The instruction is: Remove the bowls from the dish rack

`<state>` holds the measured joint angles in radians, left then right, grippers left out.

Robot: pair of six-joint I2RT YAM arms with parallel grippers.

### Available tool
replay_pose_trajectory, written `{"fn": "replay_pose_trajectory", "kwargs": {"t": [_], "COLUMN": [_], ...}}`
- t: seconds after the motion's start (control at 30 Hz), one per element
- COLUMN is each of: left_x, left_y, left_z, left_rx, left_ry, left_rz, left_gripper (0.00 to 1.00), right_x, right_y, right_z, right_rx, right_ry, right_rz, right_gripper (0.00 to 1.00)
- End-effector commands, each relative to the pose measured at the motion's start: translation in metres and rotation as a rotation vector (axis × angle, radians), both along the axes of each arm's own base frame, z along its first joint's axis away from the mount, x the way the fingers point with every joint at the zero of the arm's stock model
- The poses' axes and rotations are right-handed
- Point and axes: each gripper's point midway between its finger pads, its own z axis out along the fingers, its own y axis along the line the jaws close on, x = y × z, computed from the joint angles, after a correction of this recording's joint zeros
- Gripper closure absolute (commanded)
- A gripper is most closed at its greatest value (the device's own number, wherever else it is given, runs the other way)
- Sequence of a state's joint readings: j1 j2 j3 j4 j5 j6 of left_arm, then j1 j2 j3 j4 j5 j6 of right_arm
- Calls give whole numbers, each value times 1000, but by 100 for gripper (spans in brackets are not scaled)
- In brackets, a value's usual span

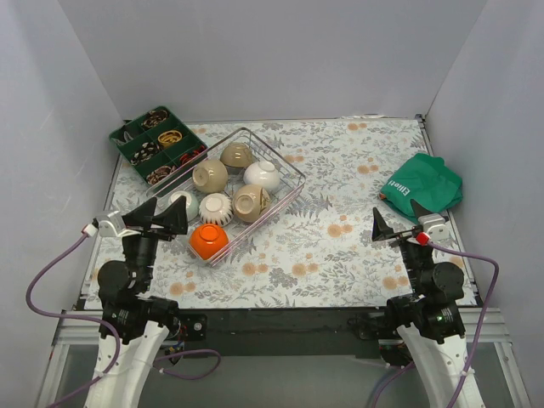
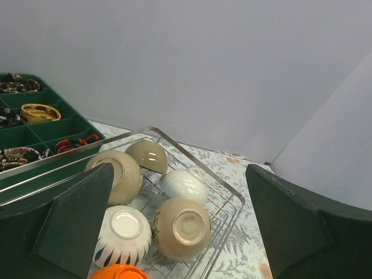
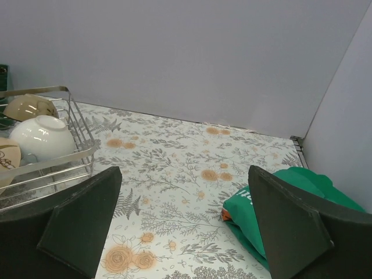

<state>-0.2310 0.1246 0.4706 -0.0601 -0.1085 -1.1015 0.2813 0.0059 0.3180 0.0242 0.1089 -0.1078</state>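
The dish rack [image 1: 276, 153], a silver wire basket, sits left of centre on the floral cloth and holds several bowls, most of them upside down. Among them are an orange bowl [image 1: 208, 241] at its near end, a white bowl [image 1: 263, 175] and a tan bowl [image 1: 251, 202]. My left gripper [image 1: 166, 219] hovers open beside the rack's near left corner. In the left wrist view the left gripper [image 2: 179, 174] frames the tan bowl [image 2: 181, 228] and the white bowl [image 2: 183, 185]. My right gripper [image 1: 399, 228] is open at the right, far from the rack [image 3: 81, 133]. The right gripper [image 3: 185, 174] holds nothing.
A green compartment tray [image 1: 157, 144] of small items stands just behind the rack at the far left. A crumpled green bag [image 1: 425, 187] lies at the right edge, close to the right arm. Grey walls enclose the table on three sides.
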Motion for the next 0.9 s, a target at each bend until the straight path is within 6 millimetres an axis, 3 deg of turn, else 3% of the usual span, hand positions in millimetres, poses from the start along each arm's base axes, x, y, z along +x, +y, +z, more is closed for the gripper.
{"fn": "replay_pose_trajectory", "kwargs": {"t": [0.0, 0.13, 0.37, 0.63, 0.7, 0.77, 0.8, 0.87], "left_x": [6, 12, 26, 45, 48, 55, 57, 67], "left_y": [0, -5, -21, -38, -38, -40, -43, -48], "left_z": [-2, -10, -30, -57, -49, -58, -47, -58], "left_rx": [7, 16, 50, 42, 24, 21, 8, 16], "left_ry": [41, 87, 199, 389, 413, 486, 486, 576], "left_rz": [5, -13, -83, -152, -143, -142, -153, -164], "left_gripper": [2, 2, 2, 2, 2, 2, 2, 2], "right_x": [-21, -22, -17, 1, 4, 6, 7, 7], "right_y": [-3, 0, 28, 45, 46, 46, 45, 47], "right_z": [33, 34, 32, 11, 7, 3, -5, -9], "right_rx": [36, 58, 59, 73, 81, 97, 100, 122], "right_ry": [-132, -126, -35, 130, 150, 168, 201, 219], "right_rz": [19, 37, 182, 241, 241, 233, 228, 232], "right_gripper": [1, 1, 1, 1, 1, 1, 1, 1]}}
